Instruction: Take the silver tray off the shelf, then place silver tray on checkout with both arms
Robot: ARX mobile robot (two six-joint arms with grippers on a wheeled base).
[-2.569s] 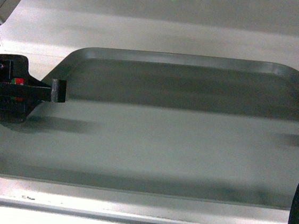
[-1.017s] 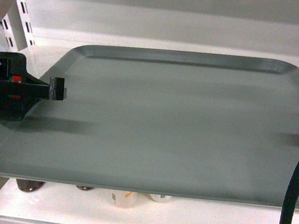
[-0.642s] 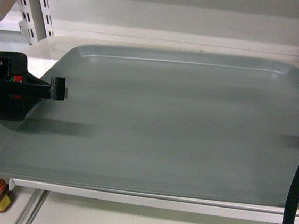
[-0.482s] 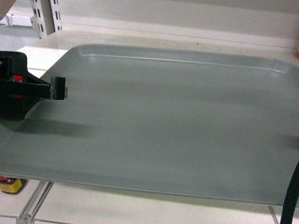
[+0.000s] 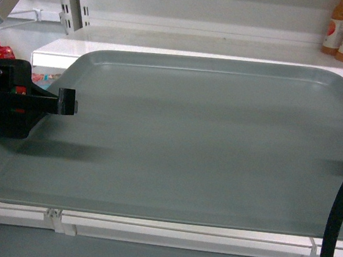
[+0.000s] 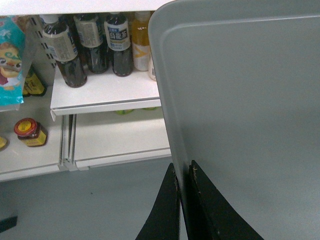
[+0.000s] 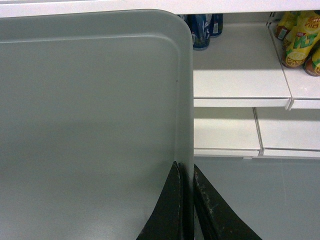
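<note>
- silver tray [image 5: 201, 138] is up in the air, level, in front of the stocked store shelves [image 6: 105, 92].
- left pincer [image 6: 183, 172] clamped on the tray's left rim.
- right pincer [image 7: 186, 175] clamped on the right rim.
- dark bottles [image 6: 92, 42] stand on the shelves beyond.

I am keeping my left pincer [image 6: 183, 172] and right pincer [image 7: 186, 172] both clamped on the silver tray's [image 5: 206, 144] opposite rims.
</note>
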